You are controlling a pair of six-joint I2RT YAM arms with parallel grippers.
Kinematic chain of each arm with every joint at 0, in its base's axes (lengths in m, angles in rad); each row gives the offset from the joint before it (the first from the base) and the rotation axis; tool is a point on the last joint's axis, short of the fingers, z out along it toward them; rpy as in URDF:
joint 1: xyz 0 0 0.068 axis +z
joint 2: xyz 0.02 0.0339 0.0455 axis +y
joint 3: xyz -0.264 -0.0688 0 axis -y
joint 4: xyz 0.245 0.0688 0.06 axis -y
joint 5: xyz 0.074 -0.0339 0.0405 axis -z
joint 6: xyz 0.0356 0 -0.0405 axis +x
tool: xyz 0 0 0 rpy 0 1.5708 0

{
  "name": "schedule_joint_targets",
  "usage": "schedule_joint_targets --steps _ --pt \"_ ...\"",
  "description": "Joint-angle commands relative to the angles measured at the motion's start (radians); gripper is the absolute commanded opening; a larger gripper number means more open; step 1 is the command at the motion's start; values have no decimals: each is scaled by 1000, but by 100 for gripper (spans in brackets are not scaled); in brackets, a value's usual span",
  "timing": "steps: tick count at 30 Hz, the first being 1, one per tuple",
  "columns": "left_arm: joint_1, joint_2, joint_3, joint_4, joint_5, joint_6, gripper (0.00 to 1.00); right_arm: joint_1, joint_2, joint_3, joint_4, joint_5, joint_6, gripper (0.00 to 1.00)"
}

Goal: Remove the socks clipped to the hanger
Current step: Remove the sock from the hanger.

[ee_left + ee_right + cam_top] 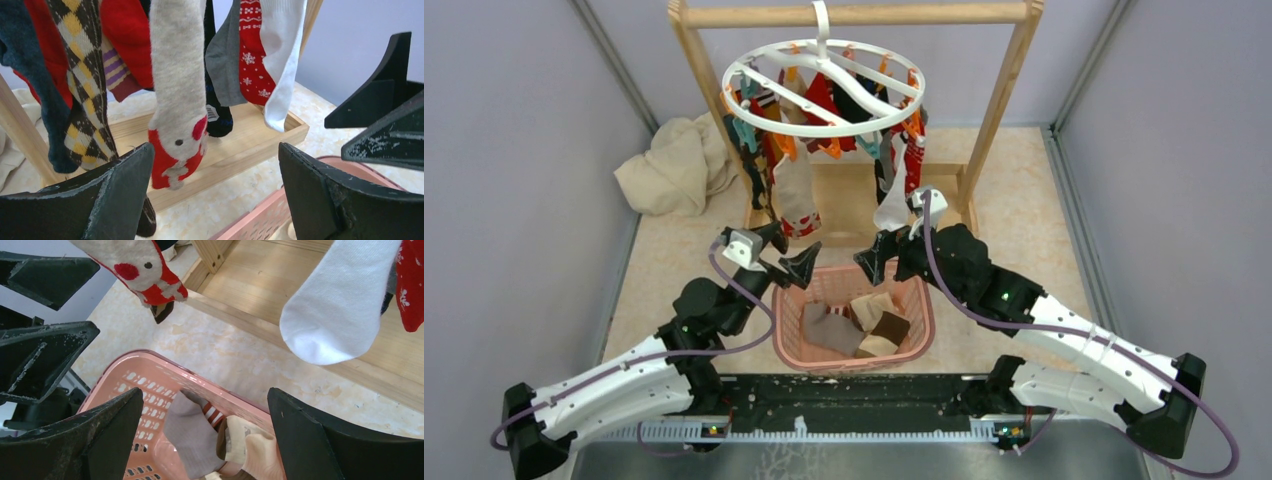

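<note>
Below the white hanger (824, 130) at the upper centre of the overhead frame, we hold both sets of fingers spread wide and empty above the pink basket (780, 330), where a few socks lie. Most socks (796, 190) hang clipped around the ring. Our left gripper (789, 255) faces a grey sock with a red toe (177, 100); the right gripper (882, 255) sits under a white sock (335, 315). We judge this a reach: next, the left fingers must straddle that grey sock, close and tug it off its clip.

Socks (796, 190) hang on the hanger (824, 130) behind the basket (786, 335); cloth (674, 165) left.
</note>
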Motion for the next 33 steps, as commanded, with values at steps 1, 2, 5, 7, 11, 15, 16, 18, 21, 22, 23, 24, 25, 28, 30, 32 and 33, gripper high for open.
schedule_joint_targets --steps 1,2,5,7,11,15,16,18,21,22,23,24,25,28,30,32,33 --pt "-6 -53 -31 -62 30 -14 99 -8 -7 43 46 -7 6 95" --pt "-6 -61 -32 -73 31 -13 99 -8 -5 43 45 -7 6 95" --pt "-4 -72 -36 -82 29 -13 99 -7 -1 48 48 -10 5 95" --pt "-4 -65 -39 -69 22 -13 99 -7 0 50 46 -10 2 95" --pt "-5 -2 -47 20 1 18 99 -8 -1 58 43 -10 2 95" --pt "-5 101 -30 124 7 55 99 -8 -8 60 34 -6 3 95" --pt "-3 128 -22 146 5 62 99 -8 -11 60 32 -6 2 95" --pt "6 181 -15 195 -3 77 99 -8 -15 60 26 -3 4 95" --pt "35 231 -7 247 -7 78 99 -8 -24 61 20 0 6 95" --pt "46 240 -5 252 -5 76 99 -7 -27 60 17 1 6 95" --pt "54 243 0 252 -1 70 99 -8 -32 61 14 2 6 95" --pt "55 242 5 248 4 66 99 -8 -35 60 11 4 5 95" --pt "55 235 11 229 12 57 99 -8 -40 59 9 6 5 95" --pt "54 195 26 148 30 23 99 -7 -49 55 5 12 4 95" --pt "54 158 21 92 15 -3 99 -8 -53 53 6 14 4 95" --pt "54 124 -5 86 -18 -1 99 -7 -52 47 15 12 5 95" --pt "54 104 -16 88 -29 3 99 -7 -50 46 19 8 6 95"
